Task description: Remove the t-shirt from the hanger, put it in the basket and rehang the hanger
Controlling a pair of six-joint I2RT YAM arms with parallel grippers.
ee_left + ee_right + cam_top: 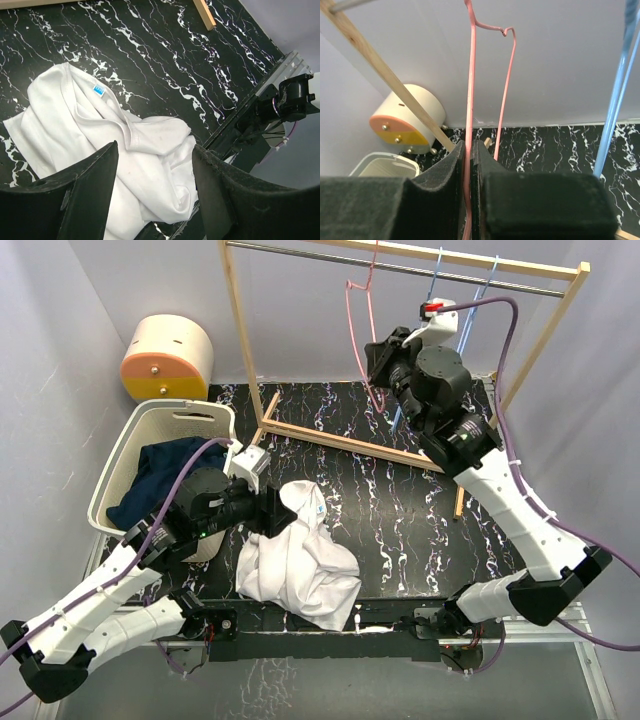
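A: How's the light?
B: Bright, soft, from overhead; the crumpled white cotton t-shirt [300, 560] casts only faint shadows on the black white-veined marble desk [400, 500].
A: Focus?
B: Overhead view crisp. In the right wrist view the black foam gripper pads [435, 200] and thin pink wire hanger [469, 100] look soft up close.

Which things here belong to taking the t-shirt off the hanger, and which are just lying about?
Job: white t-shirt heaped on the table; pink hanger pinched in the right gripper; open left gripper over the shirt.
Lying about: blue hangers; laundry basket; dark blue garment in it; cream-and-orange drum.
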